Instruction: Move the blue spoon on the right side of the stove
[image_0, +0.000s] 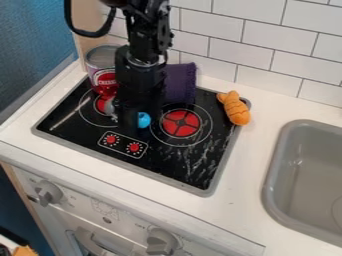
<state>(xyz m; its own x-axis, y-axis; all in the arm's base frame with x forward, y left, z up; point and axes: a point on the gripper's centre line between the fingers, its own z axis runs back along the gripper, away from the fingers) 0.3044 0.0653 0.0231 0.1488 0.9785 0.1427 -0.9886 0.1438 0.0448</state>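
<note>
The black gripper (130, 117) hangs low over the left-middle of the black stove top (177, 165), between the two red burners. Just right of its lower end shows a rounded blue piece (143, 120), which looks like part of the blue spoon; the rest is hidden behind the gripper. Whether the gripper holds it cannot be told.
A can (103, 65) stands at the stove's back left corner. Purple cloth (180, 84) lies at the back, behind the right burner (181, 123). An orange toy (234, 108) rests on the stove's right back edge. The grey sink (307, 175) is farther right.
</note>
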